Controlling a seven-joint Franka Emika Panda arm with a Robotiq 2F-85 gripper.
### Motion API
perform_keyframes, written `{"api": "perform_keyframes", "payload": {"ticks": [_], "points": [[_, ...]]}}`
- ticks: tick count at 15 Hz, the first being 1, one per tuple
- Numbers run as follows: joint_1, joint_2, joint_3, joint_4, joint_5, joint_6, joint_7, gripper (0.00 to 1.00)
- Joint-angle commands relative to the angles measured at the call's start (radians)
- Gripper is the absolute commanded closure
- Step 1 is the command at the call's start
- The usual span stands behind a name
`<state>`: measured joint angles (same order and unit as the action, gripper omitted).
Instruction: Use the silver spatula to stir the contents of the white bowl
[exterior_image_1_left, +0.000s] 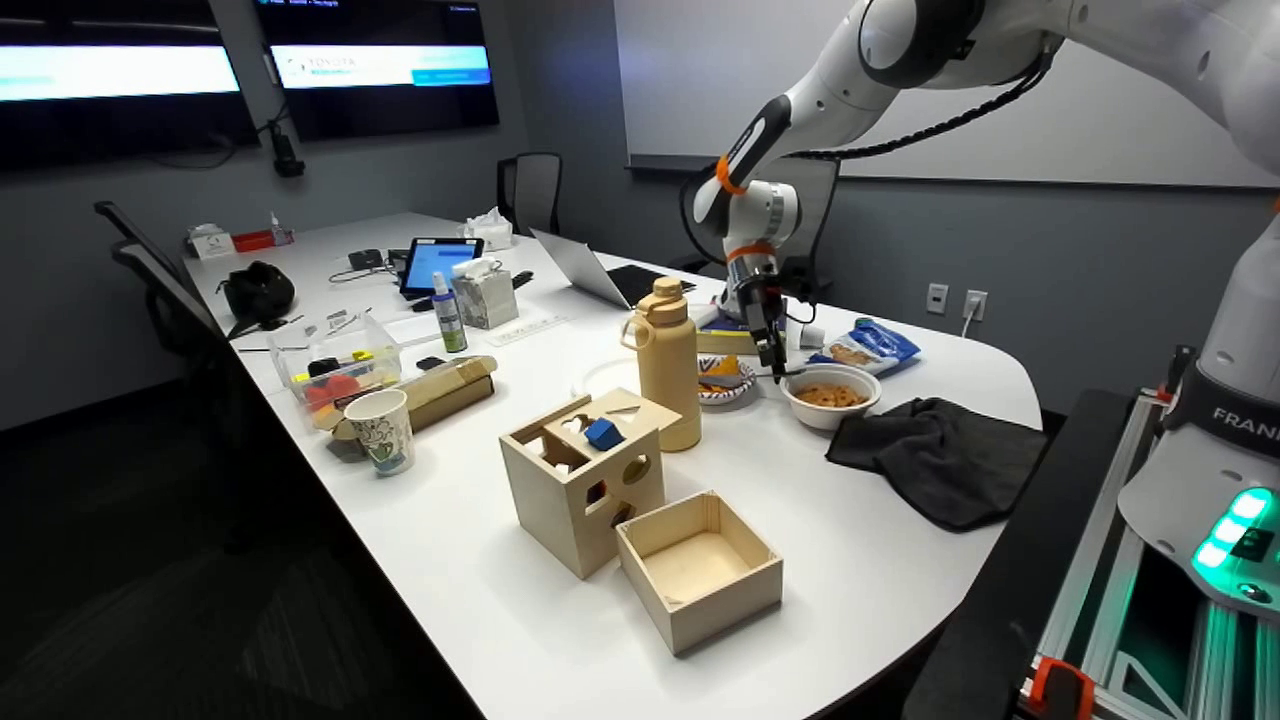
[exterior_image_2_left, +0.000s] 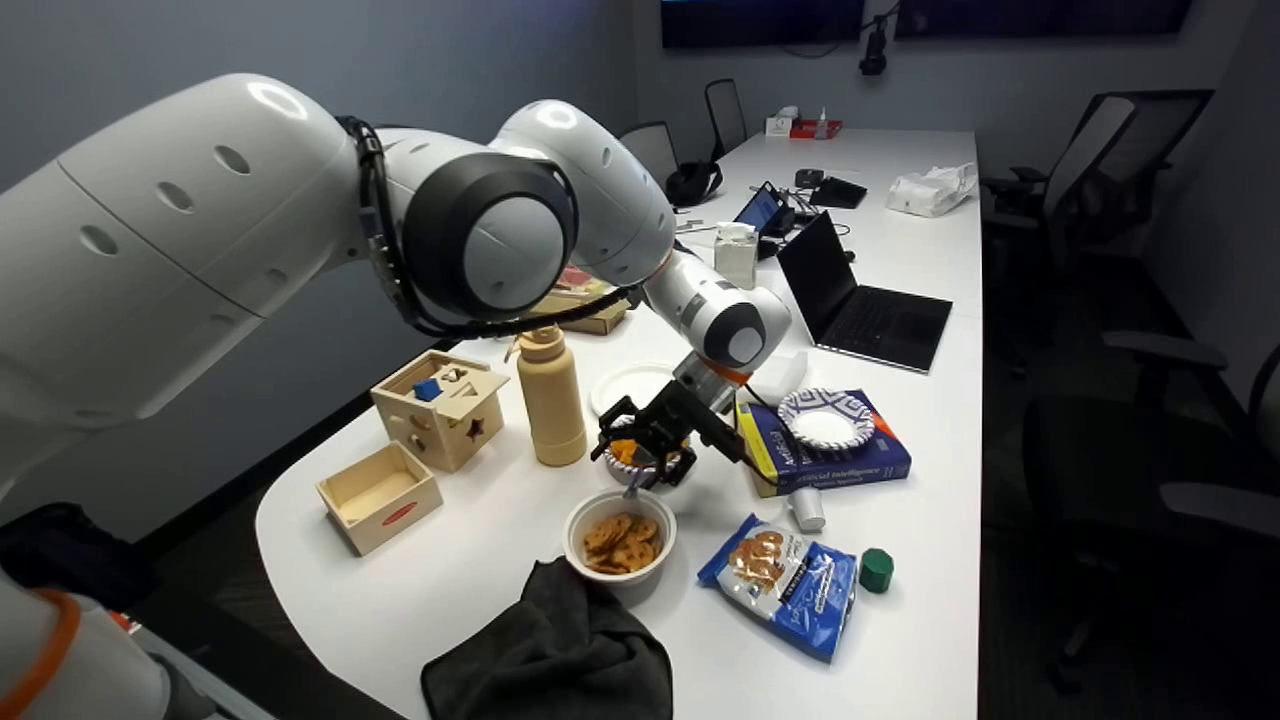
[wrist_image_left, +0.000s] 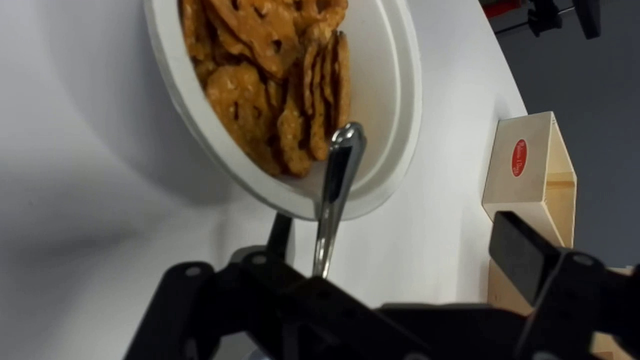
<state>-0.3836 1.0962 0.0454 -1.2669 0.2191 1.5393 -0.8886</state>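
Big white table (exterior_image_1_left: 850, 570), whiteboard (exterior_image_1_left: 720, 60) on the wall behind it (only in an exterior view), robot arm (exterior_image_2_left: 230, 220) stretched over the table in both exterior views. Blue book (exterior_image_2_left: 840, 470) w/ a patterned plate (exterior_image_2_left: 825, 430) on top only shows properly in an exterior view. Wrist cam is mostly bowl, table & gripper.

Containers: wooden shape sorter (exterior_image_1_left: 550, 500), w/ an open wooden box (exterior_image_1_left: 725, 610) right next to it; the box's red label shows in the wrist view and in an exterior view. White bowl (wrist_image_left: 382, 115) has a heap of brown crackers (wrist_image_left: 270, 90), bare wall on one side. Patterned bowl (exterior_image_1_left: 725, 398) just beside it has orange chips (exterior_image_1_left: 724, 367).

Silver spatula (wrist_image_left: 335, 195): handle end pokes over the white bowl's rim, near the crackers, rest runs twd the patterned bowl. Blade's small & half hidden, so prob on the chips, can't swear to it. In the wrist view the handle's btwn the fingers (wrist_image_left: 522, 252), closer to the one on that view's left. Gripper (wrist_image_left: 400, 245) is spread wide, handle unpinched in the gap; can't tell if it touches either side.
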Motion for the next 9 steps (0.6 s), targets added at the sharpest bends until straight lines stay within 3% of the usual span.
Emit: {"api": "perform_keyframes", "payload": {"ticks": [1, 8, 9], "points": [[-0.009, 0.062, 0.016, 0.082, 0.023, -0.054, 0.005, 0.00], [-0.019, 0.087, 0.020, 0.104, 0.045, -0.056, 0.009, 0.01], [-0.022, 0.087, 0.019, 0.104, 0.047, -0.056, 0.008, 0.26]]}}
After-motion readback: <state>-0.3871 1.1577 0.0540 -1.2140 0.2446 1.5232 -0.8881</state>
